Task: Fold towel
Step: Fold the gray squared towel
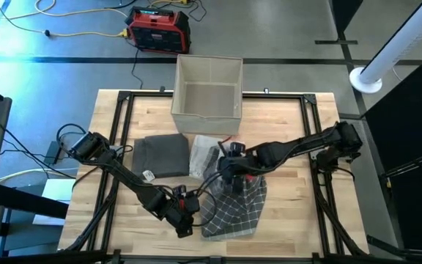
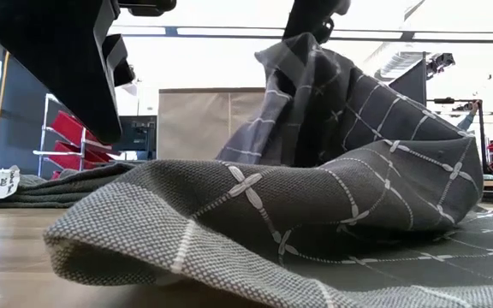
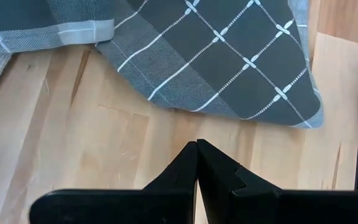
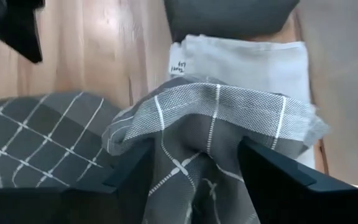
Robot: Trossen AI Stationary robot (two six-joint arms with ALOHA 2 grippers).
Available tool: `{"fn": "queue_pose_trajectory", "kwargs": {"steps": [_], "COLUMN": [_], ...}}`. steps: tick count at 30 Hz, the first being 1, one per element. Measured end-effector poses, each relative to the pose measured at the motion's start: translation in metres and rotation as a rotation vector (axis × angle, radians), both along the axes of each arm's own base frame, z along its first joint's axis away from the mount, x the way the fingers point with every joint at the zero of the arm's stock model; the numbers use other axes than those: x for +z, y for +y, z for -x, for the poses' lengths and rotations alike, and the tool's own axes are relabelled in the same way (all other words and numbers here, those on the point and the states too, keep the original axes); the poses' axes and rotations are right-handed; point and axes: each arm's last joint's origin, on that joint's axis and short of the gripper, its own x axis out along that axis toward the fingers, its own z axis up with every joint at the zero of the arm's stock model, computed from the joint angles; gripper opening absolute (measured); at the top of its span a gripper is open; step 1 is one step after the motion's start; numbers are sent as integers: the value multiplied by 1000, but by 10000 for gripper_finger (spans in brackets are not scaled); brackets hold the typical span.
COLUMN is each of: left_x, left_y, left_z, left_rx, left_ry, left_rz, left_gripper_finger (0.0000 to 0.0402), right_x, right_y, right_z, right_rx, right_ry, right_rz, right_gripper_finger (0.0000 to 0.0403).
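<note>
A grey towel with white checks (image 1: pixel 234 207) lies crumpled on the near middle of the table, and one fold (image 2: pixel 332 94) rises in a peak toward my right gripper (image 1: pixel 233 172). That gripper points down over the towel's far part. Its fingers stand wide open with the raised fold (image 4: pixel 197 124) between them. My left gripper (image 3: pixel 196 149) is shut on nothing. It hangs over bare wood just off the towel's near-left edge (image 3: pixel 166 93). My right gripper's open fingers (image 4: pixel 132 165) stand on either side of the raised fold (image 4: pixel 204 134) and come at it from above, slanting down. The cloth fills the gap between them. I cannot tell whether it touches the fingers.
A folded dark grey towel (image 1: pixel 160 155) and a folded pale towel (image 1: pixel 204 158) with a tag lie just beyond the checked one. A beige open box (image 1: pixel 207 86) stands at the table's far edge. Black frame rails (image 1: pixel 116 147) run along both sides.
</note>
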Motion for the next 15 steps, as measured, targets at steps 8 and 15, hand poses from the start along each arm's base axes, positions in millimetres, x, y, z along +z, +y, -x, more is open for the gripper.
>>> {"fn": "queue_pose_trajectory", "kwargs": {"steps": [8, 15], "left_x": [0, -1], "left_y": [1, 1], "left_z": [0, 1], "left_rx": [1, 2], "left_ry": [5, 8], "left_rz": [-8, -13], "left_gripper_finger": [0, 0], "right_x": [16, -7], "right_y": [13, 23], "right_z": [17, -6], "right_rx": [116, 206], "right_ry": [-34, -35], "right_rz": [15, 77], "right_gripper_finger": [202, 201]}}
